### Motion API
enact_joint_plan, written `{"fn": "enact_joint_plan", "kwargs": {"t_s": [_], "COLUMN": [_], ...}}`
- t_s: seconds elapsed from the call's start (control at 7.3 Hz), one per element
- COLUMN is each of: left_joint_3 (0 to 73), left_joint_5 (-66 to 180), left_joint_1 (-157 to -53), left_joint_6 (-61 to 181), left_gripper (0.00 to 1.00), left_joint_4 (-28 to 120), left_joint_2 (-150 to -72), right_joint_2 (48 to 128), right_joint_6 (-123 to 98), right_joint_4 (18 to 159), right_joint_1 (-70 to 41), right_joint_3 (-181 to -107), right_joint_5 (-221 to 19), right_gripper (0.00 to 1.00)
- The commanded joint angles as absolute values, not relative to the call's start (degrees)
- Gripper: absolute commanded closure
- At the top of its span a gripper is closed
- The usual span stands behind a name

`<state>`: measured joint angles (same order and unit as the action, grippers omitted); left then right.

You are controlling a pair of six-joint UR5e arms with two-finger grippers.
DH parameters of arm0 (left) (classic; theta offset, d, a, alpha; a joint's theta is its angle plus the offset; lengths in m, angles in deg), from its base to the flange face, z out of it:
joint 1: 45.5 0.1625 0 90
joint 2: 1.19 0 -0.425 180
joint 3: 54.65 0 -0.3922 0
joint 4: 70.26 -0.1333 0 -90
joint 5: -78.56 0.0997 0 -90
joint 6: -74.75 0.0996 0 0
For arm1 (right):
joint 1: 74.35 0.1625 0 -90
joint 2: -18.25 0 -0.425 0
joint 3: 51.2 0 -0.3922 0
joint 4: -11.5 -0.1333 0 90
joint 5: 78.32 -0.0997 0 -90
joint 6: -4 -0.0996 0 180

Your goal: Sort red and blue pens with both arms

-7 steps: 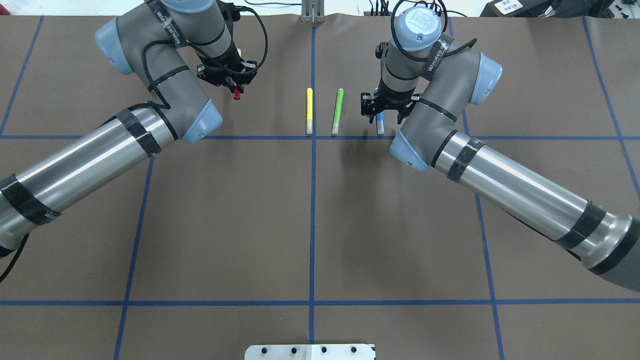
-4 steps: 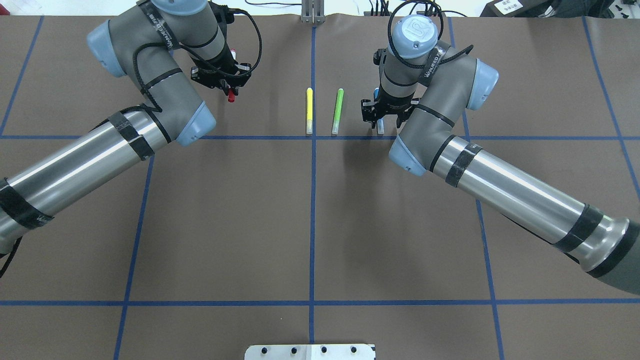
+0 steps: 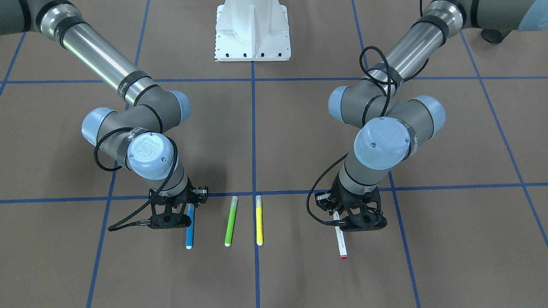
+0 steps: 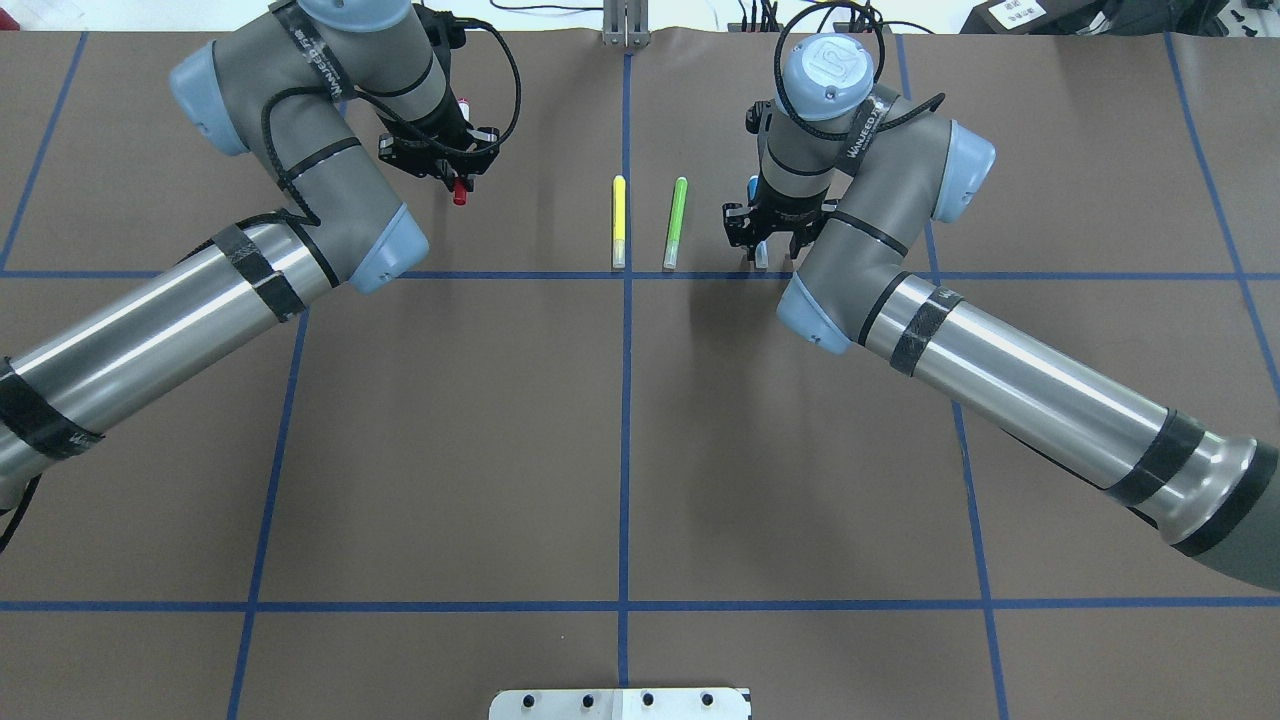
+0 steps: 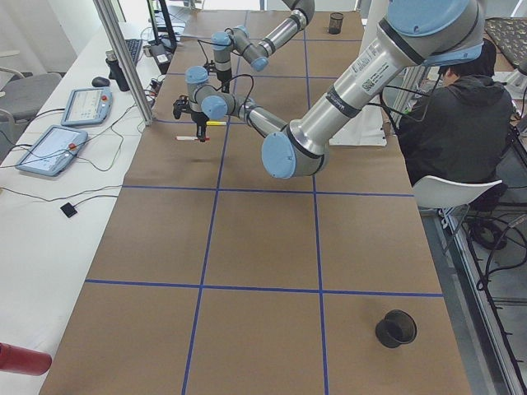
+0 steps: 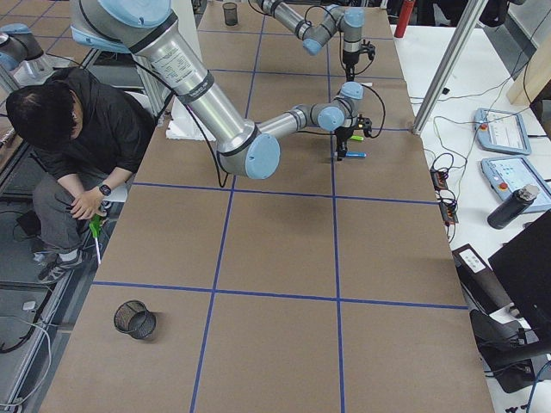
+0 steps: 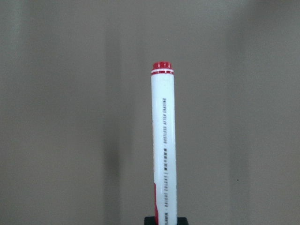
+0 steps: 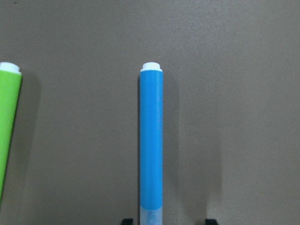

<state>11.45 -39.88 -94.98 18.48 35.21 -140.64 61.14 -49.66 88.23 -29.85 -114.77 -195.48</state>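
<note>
Exterior front-facing view: we count one red pen (image 3: 339, 237), one blue pen (image 3: 189, 233), one green marker (image 3: 230, 222) and one yellow marker (image 3: 258, 222), one left arm (image 3: 398, 115) and one right arm (image 3: 141, 115), each with one claw. The left claw (image 3: 359, 220) grips the red pen with much barrel sticking out, so we judge it can tilt or slip in the carry. The right claw (image 3: 173, 220) stands over the blue pen, which lies on the desk (image 3: 274, 141) near the green marker.

Overhead exterior view: the count agrees; the right wrist nearly hides the blue pen.

Side views: one dark cup (image 5: 395, 328) near, a second cup (image 5: 335, 22) far; the claws are too small to judge.

Left wrist view: the red pen's shadow falls apart from it, so it hangs above the desk.

Right wrist view: the jaws stand wide, the blue pen close to one and well apart from the other. At closing the nearer jaw can push or roll it, and the grip can fail.
</note>
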Motion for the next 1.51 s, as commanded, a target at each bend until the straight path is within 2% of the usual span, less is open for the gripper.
{"fn": "enact_joint_plan", "kwargs": {"t_s": [0.0,0.55,0.96,1.1,1.23,1.37], "left_joint_3": [11.45,11.45,11.45,11.45,11.45,11.71], "left_joint_5": [-39.83,-39.92,-39.83,-39.83,-39.83,-39.83], "left_joint_1": [-94.98,-95.07,-95.07,-95.07,-95.07,-95.07], "left_joint_6": [18.50,18.50,18.50,18.50,18.42,18.42], "left_gripper": [1.00,1.00,1.00,1.00,1.00,1.00], "left_joint_4": [35.21,35.39,35.56,35.56,35.65,35.56], "left_joint_2": [-140.58,-140.23,-140.23,-140.23,-140.23,-140.23], "right_joint_2": [60.88,60.79,60.88,60.88,60.88,60.88], "right_joint_6": [-49.61,-49.35,-49.35,-49.35,-49.35,-49.35], "right_joint_4": [88.23,87.36,87.35,87.35,87.35,87.35], "right_joint_1": [-30.05,-30.57,-30.66,-30.66,-30.66,-30.66], "right_joint_3": [-114.75,-114.49,-114.22,-114.22,-114.22,-114.31], "right_joint_5": [-195.48,-194.95,-194.95,-194.95,-194.95,-194.95], "right_gripper": [0.44,0.46,0.57,0.65,0.80,1.00]}}
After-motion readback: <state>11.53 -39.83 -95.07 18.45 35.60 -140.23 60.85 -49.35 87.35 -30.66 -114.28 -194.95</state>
